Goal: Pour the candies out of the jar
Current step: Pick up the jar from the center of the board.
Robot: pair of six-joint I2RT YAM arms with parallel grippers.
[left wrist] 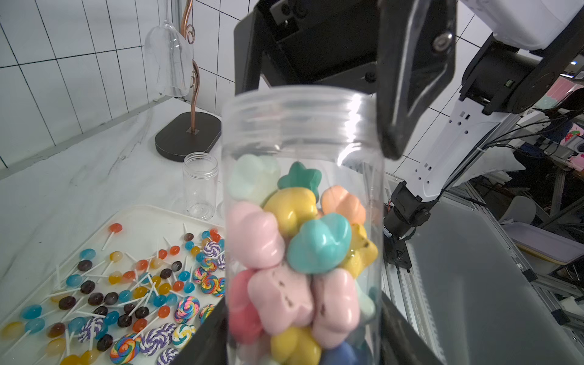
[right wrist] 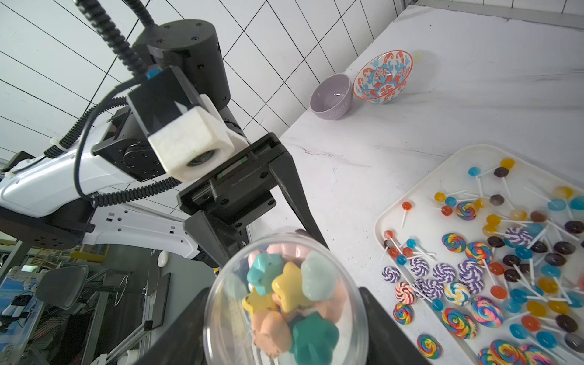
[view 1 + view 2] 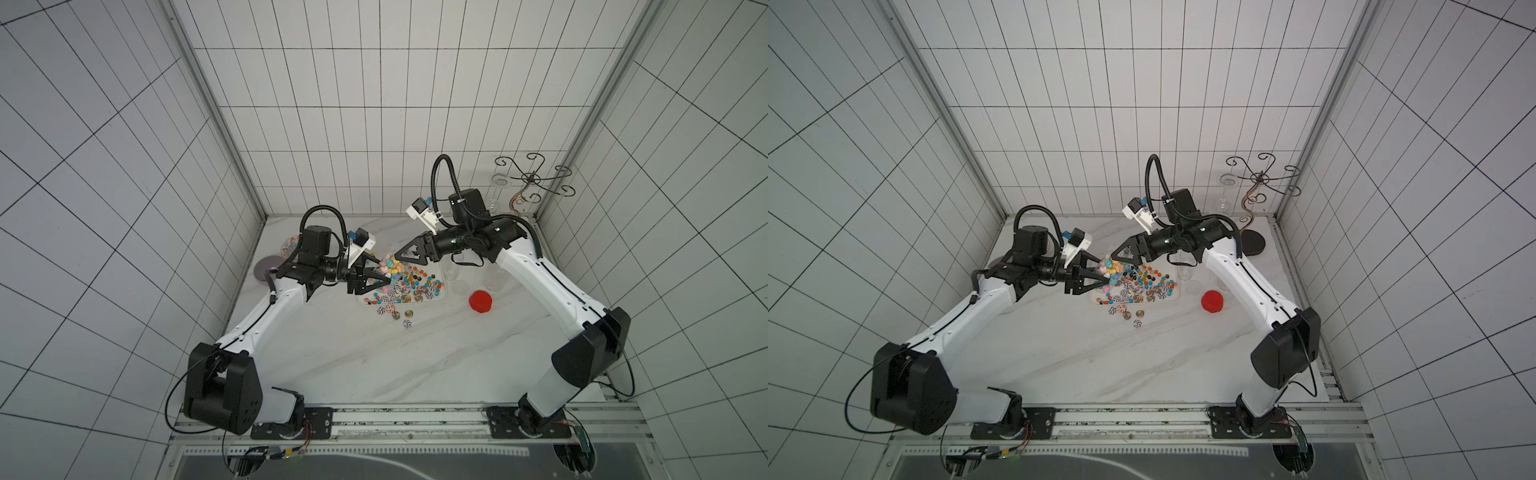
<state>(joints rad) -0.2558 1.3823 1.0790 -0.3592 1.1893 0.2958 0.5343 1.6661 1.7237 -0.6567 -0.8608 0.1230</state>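
Mid-handover: left hand [image 3: 384, 274] and right hand [image 3: 398, 261] both clamp the clear plastic jar [image 1: 303, 126] of pastel candies [image 1: 319, 243]; next, likely right releases, left tips.

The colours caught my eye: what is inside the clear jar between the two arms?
Pastel candies: pink, yellow, teal, peach, mint lumps, piled in the jar below its open neck. Outer lumps cover whatever lies deeper.

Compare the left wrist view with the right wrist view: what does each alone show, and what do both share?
Left wrist only: a hanging wine glass, the stand's dark base, a small empty jar. Right wrist only: a lilac bowl and a patterned bowl. Both: the candy jar with pastel candies, and the lollipop tray.
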